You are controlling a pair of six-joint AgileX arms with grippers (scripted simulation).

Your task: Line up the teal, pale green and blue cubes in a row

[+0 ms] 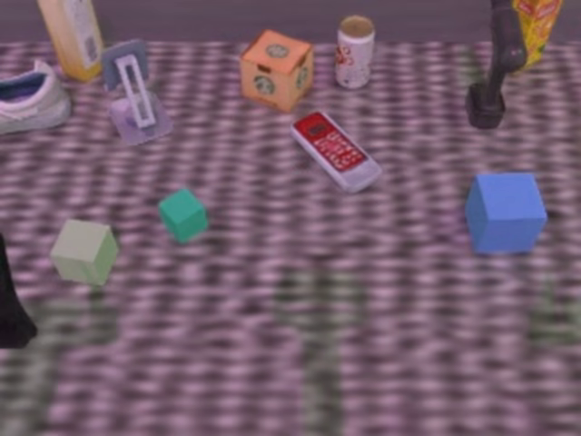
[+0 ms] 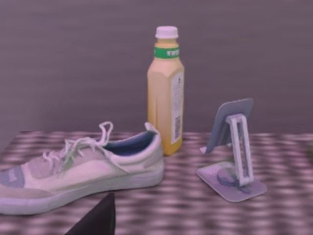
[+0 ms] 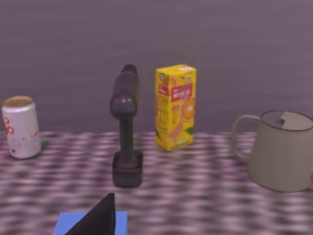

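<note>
The small teal cube (image 1: 182,214) sits left of the table's middle. The pale green cube (image 1: 83,252) lies further left and slightly nearer the front. The large blue cube (image 1: 505,213) rests at the right, far from the other two. My left gripper (image 1: 11,313) is parked at the left edge near the pale green cube, open and holding nothing. Outside the top view, my right gripper (image 3: 139,225) hovers open short of the blue cube (image 3: 68,224). One dark fingertip (image 3: 100,220) shows in front of that cube.
Along the back stand a juice bottle (image 1: 73,36), a shoe (image 1: 27,100), a phone stand (image 1: 136,91), an orange box (image 1: 276,69), a can (image 1: 355,52), a dark drill (image 1: 495,77) and a yellow carton (image 1: 536,27). A red remote (image 1: 336,151) lies mid-table. A kettle (image 3: 281,152) stands at the right.
</note>
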